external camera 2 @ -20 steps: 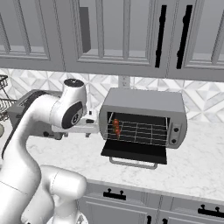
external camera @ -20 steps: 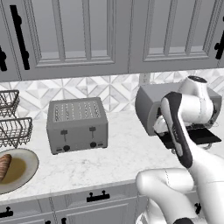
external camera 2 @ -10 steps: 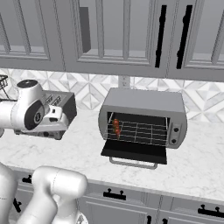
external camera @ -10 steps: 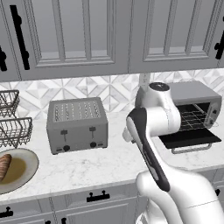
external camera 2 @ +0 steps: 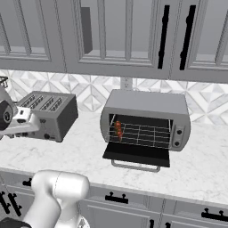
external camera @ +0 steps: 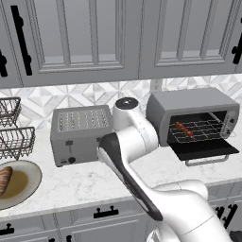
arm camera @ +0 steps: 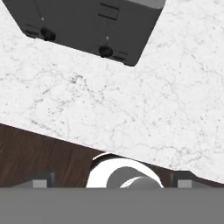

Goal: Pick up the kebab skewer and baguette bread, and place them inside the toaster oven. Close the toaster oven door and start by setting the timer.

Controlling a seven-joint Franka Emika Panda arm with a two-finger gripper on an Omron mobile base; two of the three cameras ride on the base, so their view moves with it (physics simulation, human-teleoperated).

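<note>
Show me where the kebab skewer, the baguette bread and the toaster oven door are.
kebab skewer (external camera 2: 119, 129), right base view, red chunks on the rack.
baguette bread (external camera: 4, 179), left base view, loaf's middle, on the plate.
toaster oven door (external camera 2: 136, 155), right base view, opened glass panel.

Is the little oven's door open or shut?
Open. The door hangs down flat in front of the toaster oven, so the wire rack and the skewer inside are visible.

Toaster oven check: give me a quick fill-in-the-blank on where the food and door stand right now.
1. The toaster oven door hangs ____.
2. The kebab skewer lies on the rack ____ the oven.
3. The baguette rests on a ____ at the counter's left end.
4. The pop-up toaster stands ____ of the oven in both base views.

Missing words: open; inside; plate; left
</note>
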